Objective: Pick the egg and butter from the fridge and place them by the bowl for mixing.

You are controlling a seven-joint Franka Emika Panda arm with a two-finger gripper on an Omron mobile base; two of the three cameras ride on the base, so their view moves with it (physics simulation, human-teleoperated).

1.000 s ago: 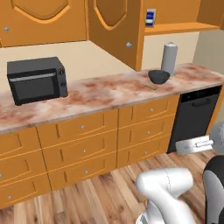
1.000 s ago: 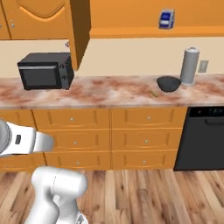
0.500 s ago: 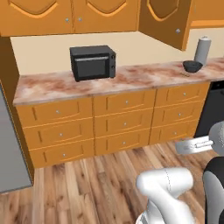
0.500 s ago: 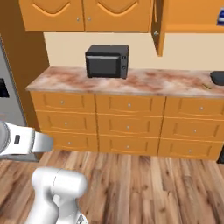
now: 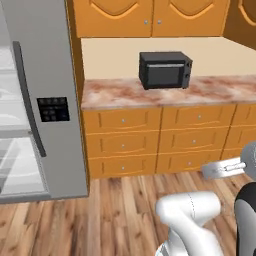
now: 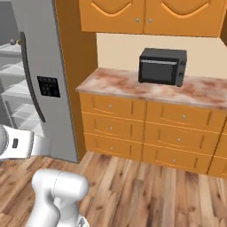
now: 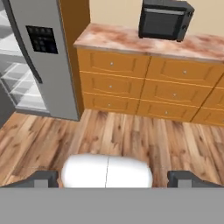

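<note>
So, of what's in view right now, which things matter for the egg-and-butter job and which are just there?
Belongs to the job:
- fridge, grey door swung open, white shelves showing inside
- tool, open, holding nothing

Just there:
- black microwave on the marble counter
- orange drawers under the counter
- upper cabinets
- wood floor
</note>
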